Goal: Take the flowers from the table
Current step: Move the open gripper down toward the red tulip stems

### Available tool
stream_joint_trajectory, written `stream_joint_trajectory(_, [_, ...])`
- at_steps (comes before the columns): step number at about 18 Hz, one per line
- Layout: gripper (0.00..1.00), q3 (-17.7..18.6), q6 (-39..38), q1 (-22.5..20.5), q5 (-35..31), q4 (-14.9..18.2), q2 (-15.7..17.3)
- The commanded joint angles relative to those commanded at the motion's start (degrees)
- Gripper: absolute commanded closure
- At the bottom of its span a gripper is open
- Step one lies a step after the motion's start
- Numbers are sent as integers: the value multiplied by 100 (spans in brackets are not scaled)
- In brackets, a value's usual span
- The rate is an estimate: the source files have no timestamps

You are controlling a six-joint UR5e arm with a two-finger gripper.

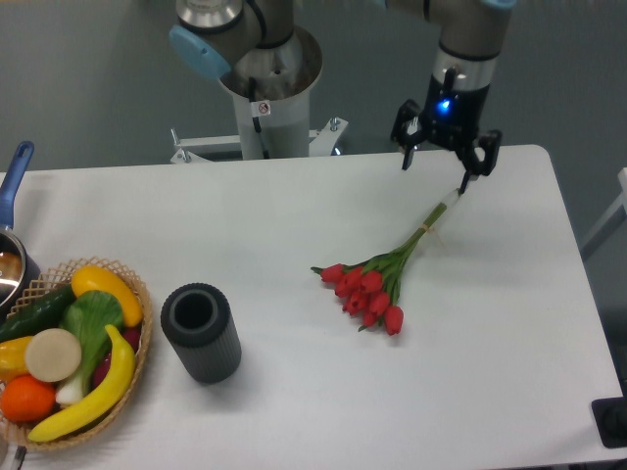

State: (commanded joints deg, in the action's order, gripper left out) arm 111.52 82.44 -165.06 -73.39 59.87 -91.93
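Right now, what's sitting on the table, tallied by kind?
Flowers, one bunch: 1
Dark cylinder cup: 1
Basket of fruit and vegetables: 1
Pot with blue handle: 1
Total: 4

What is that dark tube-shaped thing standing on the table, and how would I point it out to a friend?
Start at the white table and find the wicker basket of fruit and vegetables at its left edge. Just right of it stands the dark grey ribbed cylinder, upright, its hollow top open. It is the only dark thing there; the red flowers lie farther right.
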Motion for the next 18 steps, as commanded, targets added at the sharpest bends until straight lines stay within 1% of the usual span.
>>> stream_joint_trajectory(3, [0, 238, 18, 9, -157, -422, -202])
stream_joint_trajectory(4, [0, 247, 18, 26, -358, -459, -272])
stream_joint_trajectory(6, [0, 160, 44, 175, -894, -468, -518])
stream_joint_trajectory(8, [0, 45, 79, 298, -1168, -477, -729])
stream_joint_trajectory(10, [0, 19, 53, 343, -1178, -494, -914])
stream_joint_trajectory(11, [0, 19, 70, 352, -1178, -512, -941])
stream_joint_trajectory(12, [0, 27, 105, 369, -1178, -599, -1002])
stream_joint_trajectory(14, [0, 19, 298, 396, -1178, -853, -1230])
stream_joint_trajectory(15, [0, 45, 368, 396, -1178, -915, -1301])
stream_joint_trajectory(18, [0, 106, 702, 396, -1169, -916, -1328])
